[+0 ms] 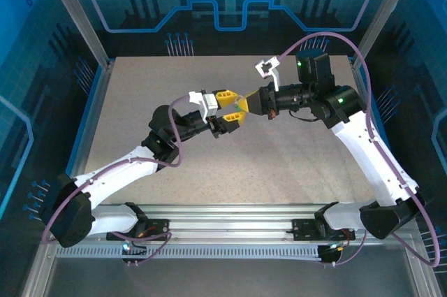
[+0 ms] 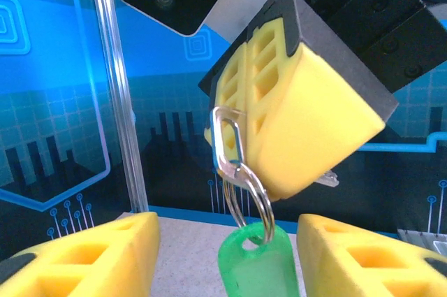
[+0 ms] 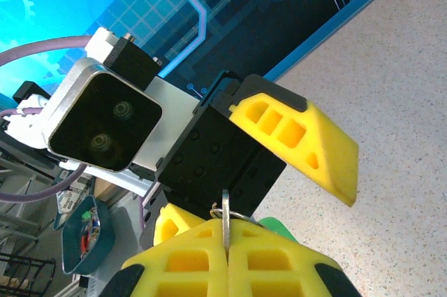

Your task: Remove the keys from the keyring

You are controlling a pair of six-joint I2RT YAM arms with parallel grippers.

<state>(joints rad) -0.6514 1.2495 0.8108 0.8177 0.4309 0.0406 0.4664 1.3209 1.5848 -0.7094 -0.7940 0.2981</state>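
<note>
Keyring [image 2: 265, 203] hangs in mid-air at the centre of the overhead frame, carried by the right gripper [image 1: 241, 105], whose yellow fingers are pressed fully together on what looks like a flat metal key [image 3: 225, 226] threaded on the ring. A sliver of metal pokes out at the far side of the pads in the left wrist view, probably the key's blade. The left gripper [image 1: 229, 107] faces it from the left with its jaws about halfway apart and holding nothing. Its two fingers sit at the lower corners of its own camera frame, either side of a green plastic tag [image 2: 258, 269] that dangles from the ring, with a clear gap on the left side only. Both arms hold this meeting well above the speckled worktop [image 1: 293, 157].

Judging by its look, the ring is a light, stiff, springy split coil of smooth steel, likely to slip or swivel under soft pads. The tag is the broadest and least slippery part, so it looks the best place for the left gripper to close, steadying the ring while the key is worked round the coil.
</note>
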